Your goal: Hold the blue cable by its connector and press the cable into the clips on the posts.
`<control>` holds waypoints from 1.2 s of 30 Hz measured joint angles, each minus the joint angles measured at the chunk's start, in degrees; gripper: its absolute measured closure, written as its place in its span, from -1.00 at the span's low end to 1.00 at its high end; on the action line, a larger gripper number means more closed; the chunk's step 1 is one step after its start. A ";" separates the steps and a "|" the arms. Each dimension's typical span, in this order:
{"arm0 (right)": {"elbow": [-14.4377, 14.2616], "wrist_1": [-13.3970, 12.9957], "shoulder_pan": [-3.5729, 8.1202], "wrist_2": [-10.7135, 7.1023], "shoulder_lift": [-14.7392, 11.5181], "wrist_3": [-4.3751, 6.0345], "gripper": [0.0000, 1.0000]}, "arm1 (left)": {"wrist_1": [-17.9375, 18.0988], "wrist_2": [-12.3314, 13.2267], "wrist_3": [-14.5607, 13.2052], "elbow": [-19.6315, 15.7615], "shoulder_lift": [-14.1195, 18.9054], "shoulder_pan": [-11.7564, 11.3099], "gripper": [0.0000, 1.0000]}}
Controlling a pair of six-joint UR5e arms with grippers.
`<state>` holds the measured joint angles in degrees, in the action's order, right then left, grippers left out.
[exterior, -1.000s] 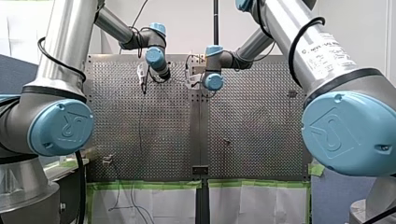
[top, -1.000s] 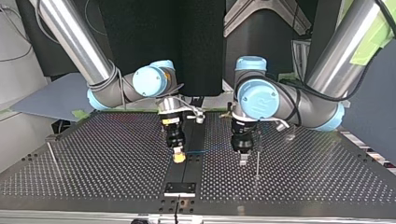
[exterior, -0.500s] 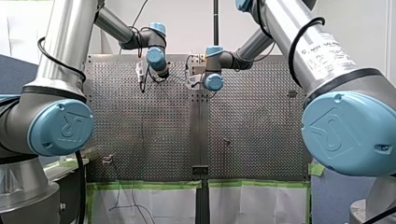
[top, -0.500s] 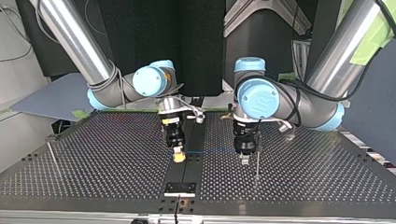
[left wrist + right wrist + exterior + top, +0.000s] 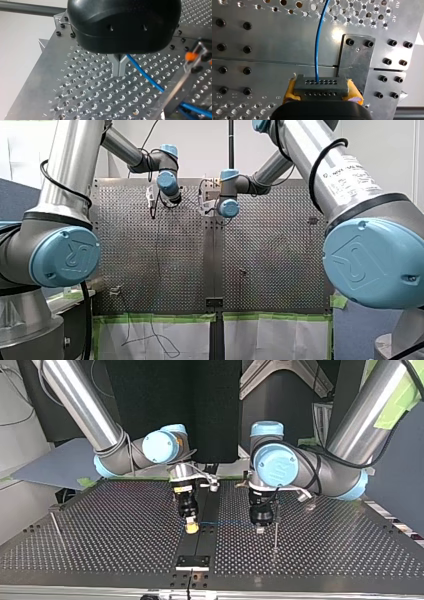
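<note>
While the right gripper (image 5: 322, 89) was pinching the connector (image 5: 321, 85) between its yellow pads, the blue cable (image 5: 318, 50) ran straight out from it over the table (image 5: 82, 100). In the top view that run led across to the left gripper (image 5: 119, 68), whose metal fingers were pressed together. The cable emerged from just behind those fingers and passed toward the post (image 5: 178, 87) beside them.

Judgement: the step in hand was lining up the stretched cable with the clip (image 5: 193, 53) on that post; no seating was visible. The next move would call for bringing the cable over the clip's mouth and pressing it in, with the connector held firm.

Not established: whether the left fingers had the cable caught between them, and the clip's opening, which was indistinct. The front view showed both grippers too small to read.
</note>
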<state>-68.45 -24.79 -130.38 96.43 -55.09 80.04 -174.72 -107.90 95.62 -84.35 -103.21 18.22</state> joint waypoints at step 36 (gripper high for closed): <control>-3.17 0.09 0.68 2.38 -0.05 6.15 1.00 | 4.21 -2.84 4.11 -0.06 -3.70 4.54 0.97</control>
<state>-71.63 -24.71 -129.70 98.81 -55.14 86.18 -170.51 -110.74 99.73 -84.41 -106.91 22.76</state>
